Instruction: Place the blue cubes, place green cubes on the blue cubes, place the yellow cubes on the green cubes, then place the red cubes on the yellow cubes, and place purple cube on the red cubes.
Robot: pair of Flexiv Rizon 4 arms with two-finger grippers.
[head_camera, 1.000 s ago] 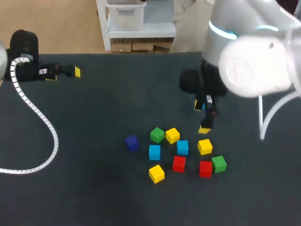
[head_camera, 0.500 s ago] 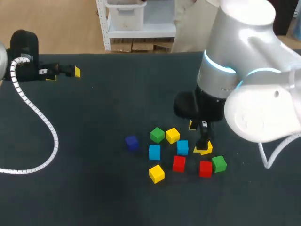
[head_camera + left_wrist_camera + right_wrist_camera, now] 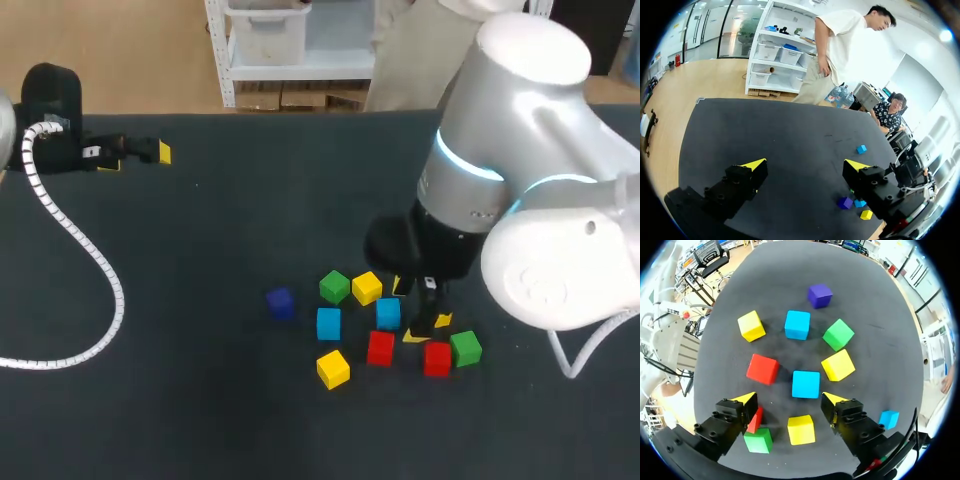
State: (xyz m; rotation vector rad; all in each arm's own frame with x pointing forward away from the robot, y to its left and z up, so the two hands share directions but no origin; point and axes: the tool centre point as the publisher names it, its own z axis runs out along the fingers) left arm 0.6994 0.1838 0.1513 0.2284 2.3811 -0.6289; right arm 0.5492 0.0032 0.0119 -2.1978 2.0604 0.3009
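I see one blue cube (image 3: 806, 384) flat on the counter (image 3: 200, 400), between a red cube (image 3: 763, 369) and a yellow cube (image 3: 838, 365), touching neither; a green cube (image 3: 838, 334) is near, the purple cube (image 3: 819, 295) farther.

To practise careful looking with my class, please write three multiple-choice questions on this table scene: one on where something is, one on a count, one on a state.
1. Where is the left gripper? A over the purple cube; B at the far left of the table; C touching the right arm.
2. How many green cubes are there? A one; B two; C four.
3. How is the right gripper? A open; B shut on a red cube; C shut on a purple cube.
Answers: 1 B, the head view shows it at the far left. 2 B, the right wrist view shows just two. 3 A, its fingers stand clear of the yellow cube between them.
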